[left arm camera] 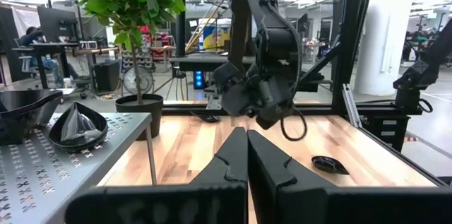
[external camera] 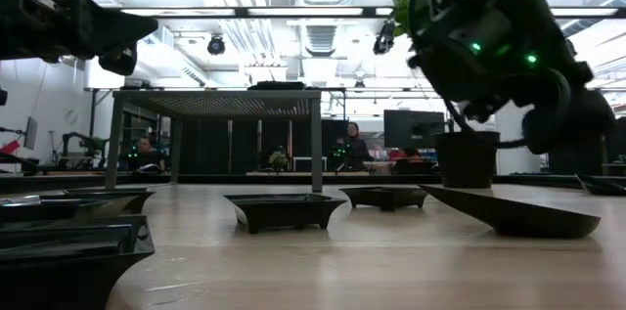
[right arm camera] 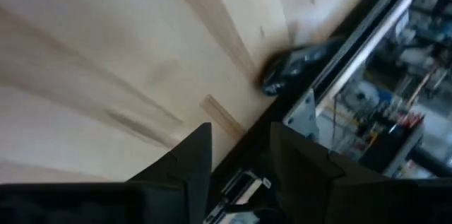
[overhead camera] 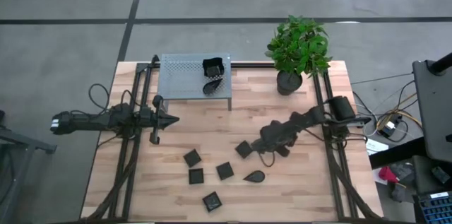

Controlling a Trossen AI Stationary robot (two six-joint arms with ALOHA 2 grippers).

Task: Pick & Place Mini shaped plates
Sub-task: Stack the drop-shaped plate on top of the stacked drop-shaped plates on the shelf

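Dark dishes on pale wood, one splash of green.

The desk [overhead camera: 176,139] is light blond wood with faint grain stripes. The mini shaped plates [overhead camera: 224,171] scattered on it are dark grey-black, as are the two on the grey perforated metal rack [overhead camera: 185,77], dotted all over with small holes. The plant [overhead camera: 299,42] has bright green leaves in a black pot [overhead camera: 288,83]. Both arms are black; the right arm shows small green lights. The floor [overhead camera: 63,47] is plain grey.

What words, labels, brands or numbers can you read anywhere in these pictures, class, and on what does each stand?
None can be read.
Left wrist view: yellow and blue sign in the room behind, lettering too blurred to read.
Mini shaped plates, plant pot: no markings visible.
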